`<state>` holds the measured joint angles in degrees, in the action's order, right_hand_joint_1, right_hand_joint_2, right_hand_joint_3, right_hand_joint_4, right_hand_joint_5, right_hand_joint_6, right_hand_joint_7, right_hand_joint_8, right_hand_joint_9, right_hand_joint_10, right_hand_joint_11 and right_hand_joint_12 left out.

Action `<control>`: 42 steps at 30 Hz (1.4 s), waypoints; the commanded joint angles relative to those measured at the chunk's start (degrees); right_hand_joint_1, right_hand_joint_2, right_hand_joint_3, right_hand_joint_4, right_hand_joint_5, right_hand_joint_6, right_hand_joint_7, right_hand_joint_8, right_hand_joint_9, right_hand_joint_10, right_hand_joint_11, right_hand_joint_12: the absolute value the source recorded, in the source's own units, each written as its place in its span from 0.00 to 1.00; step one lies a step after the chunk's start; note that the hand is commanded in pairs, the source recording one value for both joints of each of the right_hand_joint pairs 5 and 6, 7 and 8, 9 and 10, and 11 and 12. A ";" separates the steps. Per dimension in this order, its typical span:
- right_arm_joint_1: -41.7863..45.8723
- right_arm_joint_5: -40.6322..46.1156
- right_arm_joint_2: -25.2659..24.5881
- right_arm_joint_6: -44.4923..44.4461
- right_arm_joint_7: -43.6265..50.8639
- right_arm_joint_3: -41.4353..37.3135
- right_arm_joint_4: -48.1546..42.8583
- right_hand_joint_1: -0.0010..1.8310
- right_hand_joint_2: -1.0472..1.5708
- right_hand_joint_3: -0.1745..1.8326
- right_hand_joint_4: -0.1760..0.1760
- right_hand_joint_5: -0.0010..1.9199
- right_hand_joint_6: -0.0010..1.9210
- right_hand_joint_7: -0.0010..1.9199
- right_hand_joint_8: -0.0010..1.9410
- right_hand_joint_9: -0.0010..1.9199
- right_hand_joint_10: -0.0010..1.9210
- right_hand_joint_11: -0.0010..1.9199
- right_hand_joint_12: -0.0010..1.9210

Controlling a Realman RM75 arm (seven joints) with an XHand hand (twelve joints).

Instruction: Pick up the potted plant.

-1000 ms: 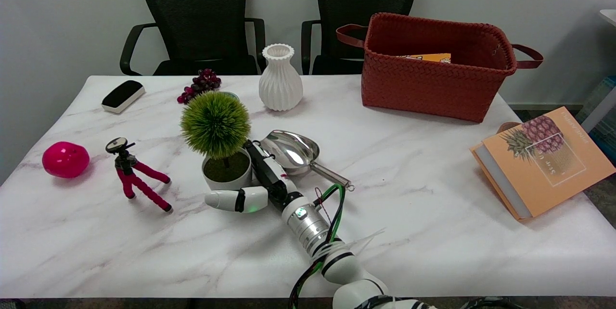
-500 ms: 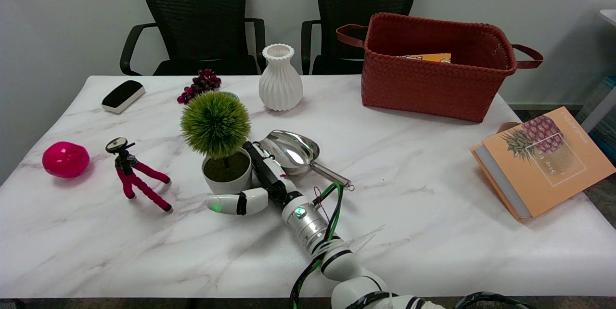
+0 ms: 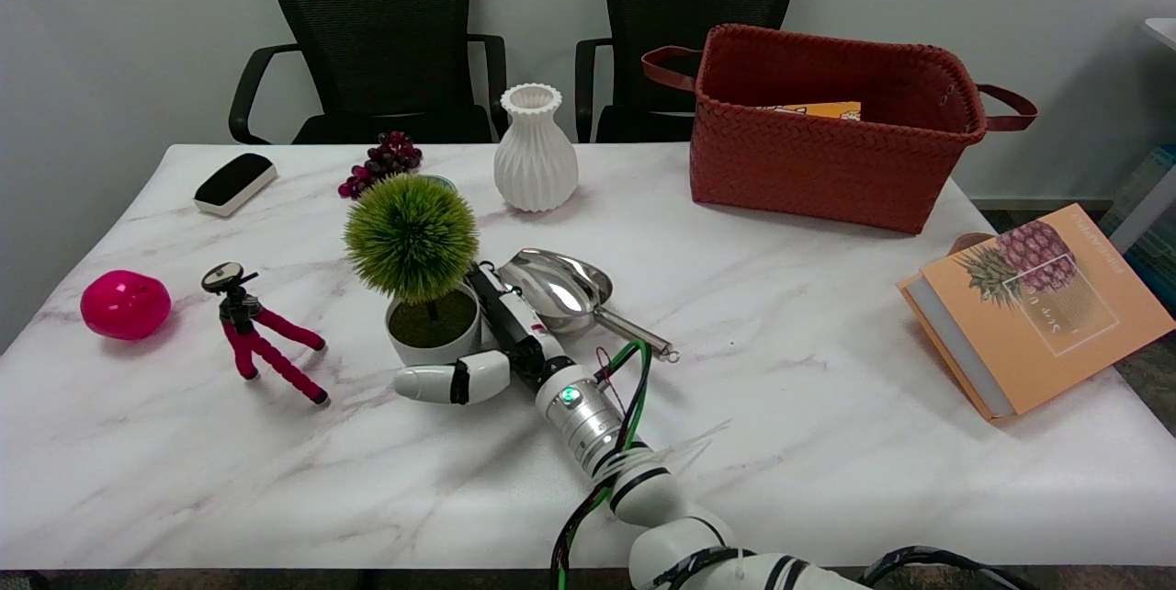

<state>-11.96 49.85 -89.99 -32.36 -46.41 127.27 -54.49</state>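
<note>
On a marble table (image 3: 827, 388), we see our right hand (image 3: 501, 342) spread open around the potted plant (image 3: 424, 287), bracketing its pot for a grasp.

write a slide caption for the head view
Right hand open beside the white pot of the round green potted plant, not yet gripping, shiny metal scoop just behind.

Bright even overhead light, soft short shadows, glare on metal scoop (image 3: 558, 289), pic sharp throughout
</note>
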 commanded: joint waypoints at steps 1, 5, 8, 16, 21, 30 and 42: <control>-1.37 -0.37 -0.25 -0.22 -0.13 0.15 2.02 0.57 0.35 0.41 0.50 0.00 0.00 0.00 0.00 0.00 0.00 0.00 0.00; -1.70 -0.36 -0.81 -0.06 -0.21 0.07 3.00 0.57 0.35 0.41 0.50 0.00 0.00 0.00 0.00 0.00 0.00 0.00 0.00; -2.18 -0.36 -1.22 0.10 -0.21 0.07 4.04 0.57 0.34 0.42 0.50 0.00 0.00 0.00 0.00 0.00 0.00 0.00 0.00; -3.30 -0.60 -1.85 0.18 -1.65 0.15 5.96 0.56 0.33 0.42 0.50 0.00 0.00 0.00 0.00 0.00 0.00 0.00 0.00; -3.54 -0.60 -1.85 0.02 -1.65 0.15 6.04 0.56 0.33 0.41 0.50 0.00 0.00 0.00 0.00 0.00 0.00 0.00 0.00; -3.78 -0.60 -1.85 -0.06 -1.65 0.23 6.04 0.57 0.32 0.40 0.50 0.00 0.00 0.00 0.00 0.00 0.00 0.00 0.00; -3.86 -0.60 -2.09 0.26 -1.65 0.23 6.44 0.58 0.32 0.37 0.50 0.00 0.00 0.10 0.10 0.00 0.00 0.18 0.18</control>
<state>-15.42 49.30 -91.77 -32.35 -47.90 127.41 -48.85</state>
